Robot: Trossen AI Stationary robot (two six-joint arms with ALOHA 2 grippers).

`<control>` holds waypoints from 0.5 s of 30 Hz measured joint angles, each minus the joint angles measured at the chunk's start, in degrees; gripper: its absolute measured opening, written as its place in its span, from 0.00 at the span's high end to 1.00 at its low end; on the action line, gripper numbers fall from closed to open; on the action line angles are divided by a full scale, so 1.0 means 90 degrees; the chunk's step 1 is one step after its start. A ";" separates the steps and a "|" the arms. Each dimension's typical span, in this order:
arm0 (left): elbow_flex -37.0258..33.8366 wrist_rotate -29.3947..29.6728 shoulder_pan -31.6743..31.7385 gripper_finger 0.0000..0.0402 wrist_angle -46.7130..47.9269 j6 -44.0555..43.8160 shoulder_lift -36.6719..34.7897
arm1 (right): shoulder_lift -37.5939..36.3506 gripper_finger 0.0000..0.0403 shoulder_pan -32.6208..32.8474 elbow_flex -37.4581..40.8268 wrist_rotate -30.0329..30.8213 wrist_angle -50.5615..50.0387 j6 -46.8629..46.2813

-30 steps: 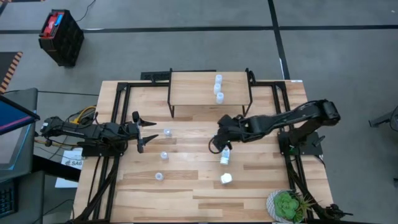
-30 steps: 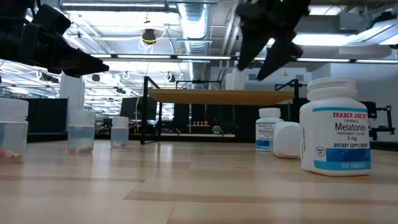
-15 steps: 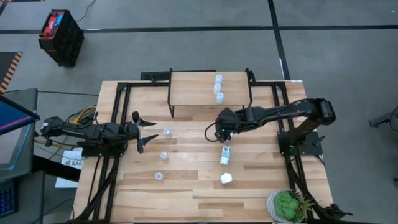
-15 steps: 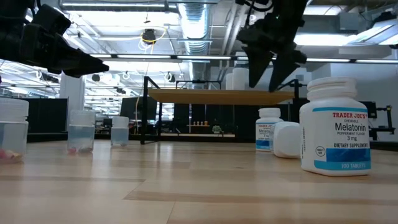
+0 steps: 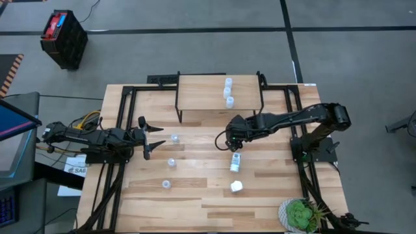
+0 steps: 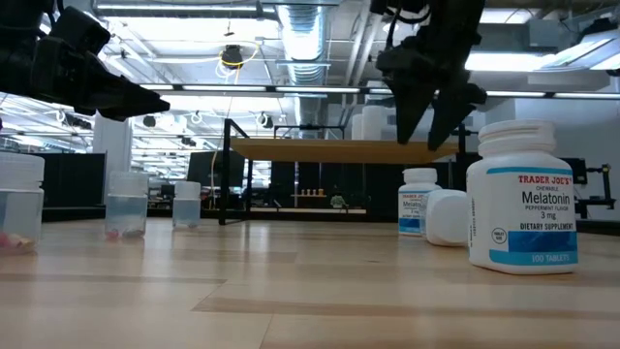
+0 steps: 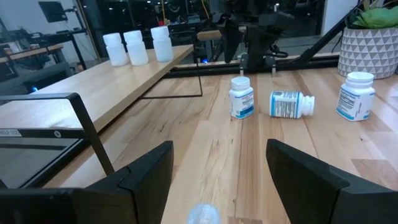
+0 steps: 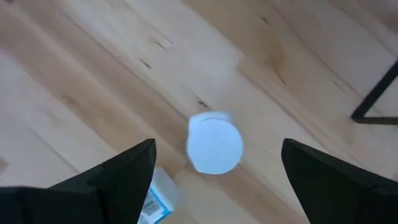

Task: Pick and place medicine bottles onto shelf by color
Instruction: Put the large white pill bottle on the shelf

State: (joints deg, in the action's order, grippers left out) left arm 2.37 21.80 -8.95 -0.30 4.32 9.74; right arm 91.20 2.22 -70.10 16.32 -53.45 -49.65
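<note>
Three white medicine bottles [image 5: 228, 91] stand on the light-wood shelf [image 5: 208, 91] at the table's far edge. Below my open right gripper [image 6: 431, 114] stands an upright white bottle [image 8: 214, 142], its cap between the spread fingers but apart from them. A second white bottle [image 7: 291, 104] lies on its side next to it, and a third [image 6: 523, 194] stands nearer the front edge. Three pale-blue bottles [image 5: 171, 162] stand left of centre. My left gripper [image 5: 153, 136] waits open at the table's left, level, touching nothing.
The shelf's thin black legs [image 7: 200, 74] stand just beyond the white bottles. A potted plant [image 5: 300, 214] sits at the front right corner. Black frame rails [image 5: 123, 130] run along both sides of the table.
My right gripper has tipped from a slant to point steeply down and has come down slightly. It has stayed open. No bottle has moved.
</note>
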 joint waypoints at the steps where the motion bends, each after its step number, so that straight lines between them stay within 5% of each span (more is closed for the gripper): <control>1: 0.0000 0.0000 0.0000 0.39 0.0000 0.0000 0.0000 | -0.0002 0.09 -0.0006 0.0044 0.0000 -0.0002 0.0002; 15: 0.0000 0.0000 -0.0001 0.39 -0.0002 0.0000 0.0000 | 0.0442 0.09 -0.0012 0.0106 -0.0192 0.0276 0.0421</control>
State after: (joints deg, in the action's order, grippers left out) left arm 2.37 21.80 -8.96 -0.32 4.32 9.74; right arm 95.17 2.11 -69.15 14.59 -50.97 -45.86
